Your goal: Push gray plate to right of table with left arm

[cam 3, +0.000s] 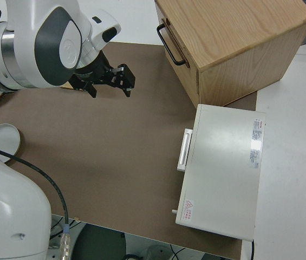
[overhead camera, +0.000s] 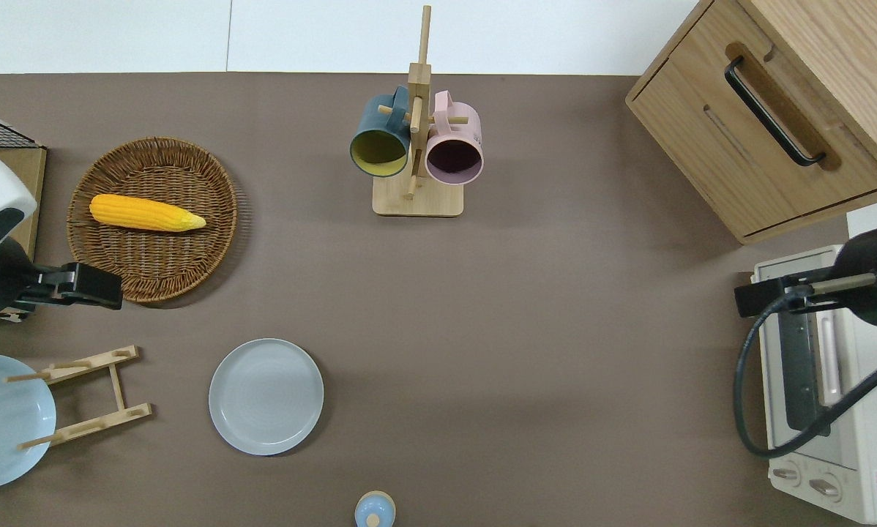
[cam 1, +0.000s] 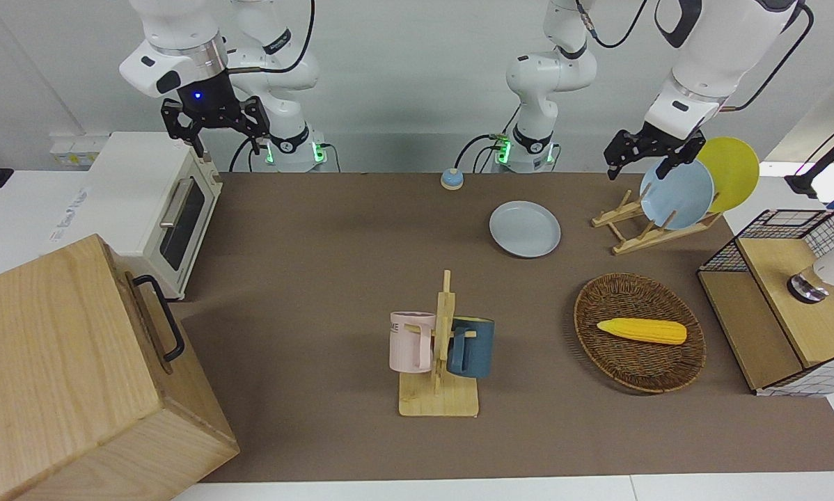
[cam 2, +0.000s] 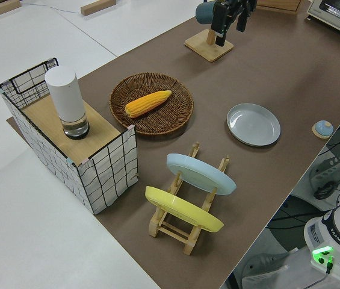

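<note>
The gray plate (cam 1: 525, 229) (overhead camera: 266, 396) (cam 2: 253, 124) lies flat on the brown table (cam 1: 319, 278), on the side near the robots and a little toward the left arm's end. My left gripper (cam 1: 650, 158) (overhead camera: 105, 287) (cam 2: 230, 19) hangs open in the air with nothing in it. In the overhead view it is over the wicker basket's rim on the robots' side, well apart from the plate. The right gripper (cam 1: 214, 120) (cam 3: 109, 81) is parked and open.
A wicker basket (overhead camera: 153, 219) holds a corn cob (overhead camera: 146, 212). A wooden rack (cam 1: 640, 226) carries a sky-blue plate (cam 1: 676, 193) and a yellow plate (cam 1: 734, 170). A mug tree (overhead camera: 416, 146), a wooden cabinet (overhead camera: 768, 110), a toaster oven (cam 1: 159, 202), a wire crate (cam 1: 779, 299) and a small blue knob (cam 1: 452, 179) also stand here.
</note>
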You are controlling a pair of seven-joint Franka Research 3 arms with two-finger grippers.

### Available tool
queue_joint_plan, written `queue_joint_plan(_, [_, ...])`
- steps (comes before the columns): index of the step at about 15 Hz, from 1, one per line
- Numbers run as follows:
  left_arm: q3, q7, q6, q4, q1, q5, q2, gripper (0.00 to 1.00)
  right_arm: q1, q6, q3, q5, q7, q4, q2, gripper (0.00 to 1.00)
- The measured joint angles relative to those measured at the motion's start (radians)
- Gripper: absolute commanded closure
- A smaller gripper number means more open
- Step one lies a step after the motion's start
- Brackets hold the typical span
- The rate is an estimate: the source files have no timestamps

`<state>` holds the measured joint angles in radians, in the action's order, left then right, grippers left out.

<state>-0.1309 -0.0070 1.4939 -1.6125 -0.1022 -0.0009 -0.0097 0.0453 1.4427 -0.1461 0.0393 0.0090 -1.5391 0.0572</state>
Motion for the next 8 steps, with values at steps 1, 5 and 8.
queue_joint_plan(1, [0.001, 0.0, 0.004, -0.02, -0.004, 0.0, 0.002, 0.01, 0.0, 0.0, 0.0, 0.0, 0.0, 0.0, 0.0, 0.005])
queue_joint_plan(5, [0.0, 0.001, 0.064, -0.129, -0.014, 0.0, 0.011, 0.02, 0.0, 0.0, 0.0, 0.0, 0.0, 0.0, 0.0, 0.005])
queue_joint_plan(8, [0.0, 0.001, 0.114, -0.223, -0.017, 0.0, 0.006, 0.04, 0.0, 0.0, 0.0, 0.0, 0.0, 0.0, 0.0, 0.005])
